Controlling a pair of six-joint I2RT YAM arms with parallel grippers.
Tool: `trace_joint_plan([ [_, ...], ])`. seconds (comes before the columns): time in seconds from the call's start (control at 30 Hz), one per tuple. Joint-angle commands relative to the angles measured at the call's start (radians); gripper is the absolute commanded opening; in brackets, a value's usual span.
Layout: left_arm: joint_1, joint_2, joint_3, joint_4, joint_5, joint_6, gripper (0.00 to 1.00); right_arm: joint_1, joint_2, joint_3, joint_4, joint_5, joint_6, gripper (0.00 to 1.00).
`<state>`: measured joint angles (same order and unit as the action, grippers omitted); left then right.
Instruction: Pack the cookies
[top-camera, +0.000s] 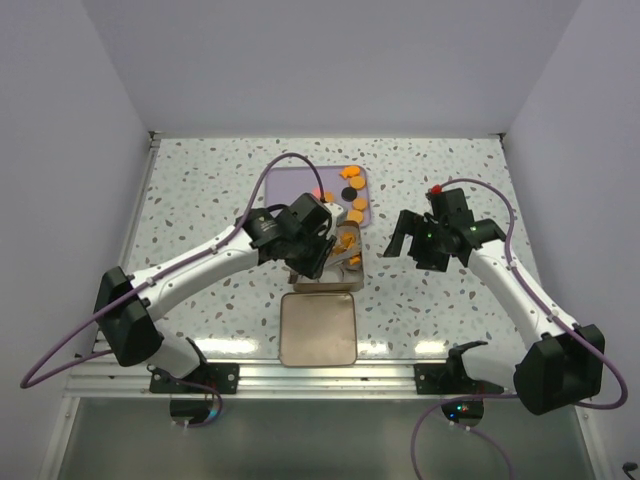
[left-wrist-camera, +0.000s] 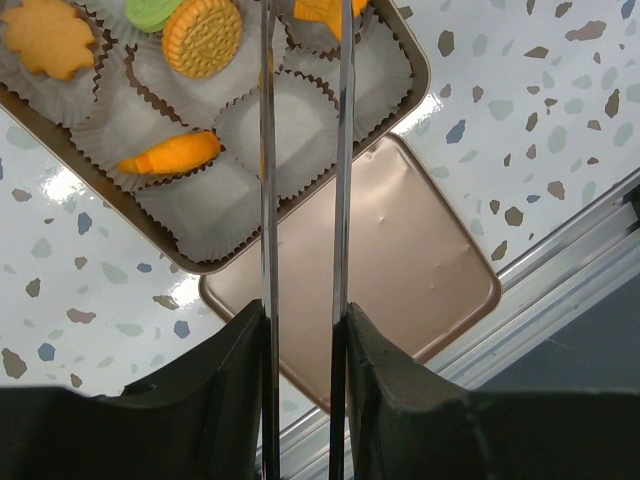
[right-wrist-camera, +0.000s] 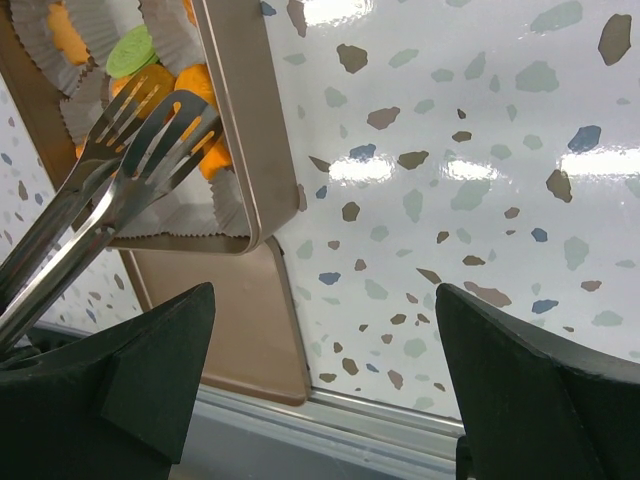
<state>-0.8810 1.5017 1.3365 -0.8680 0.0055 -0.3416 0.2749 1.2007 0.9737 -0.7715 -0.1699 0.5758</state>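
Left hand (left-wrist-camera: 305, 335) clamps tongs (left-wrist-camera: 268, 200) over tin (left-wrist-camera: 424, 72); orange cookie (left-wrist-camera: 170, 152) tilts edgewise; right hand (right-wrist-camera: 325, 320) apart.

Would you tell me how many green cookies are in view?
1. The green cookie lies inside the tin; the left arm may hide others.

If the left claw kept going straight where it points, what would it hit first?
The left gripper's tongs lead; they would probably meet a white paper cup in the tin, beside an orange cookie. Depth is unclear.
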Motion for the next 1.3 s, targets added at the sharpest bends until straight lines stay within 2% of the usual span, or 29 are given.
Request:
trace_joint_plan([
  [0.0, -0.01, -0.001, 0.012, 0.069, 0.011, -0.031, 0.26, 0.001, -0.016, 0.0, -0.008, 0.01, -0.001, 0.95],
  [0.13, -0.018, 0.012, 0.018, 0.073, 0.002, -0.039, 0.33, 0.001, -0.01, 0.002, -0.009, 0.006, -0.007, 0.95],
  [0.53, -0.022, 0.006, 0.023, 0.064, -0.025, -0.046, 0.41, 0.001, 0.005, -0.001, -0.003, -0.01, -0.014, 0.96],
  [1.27, -0.022, 0.043, 0.11, 0.011, -0.053, -0.031, 0.45, 0.001, 0.016, 0.0, 0.006, -0.011, -0.03, 0.96],
])
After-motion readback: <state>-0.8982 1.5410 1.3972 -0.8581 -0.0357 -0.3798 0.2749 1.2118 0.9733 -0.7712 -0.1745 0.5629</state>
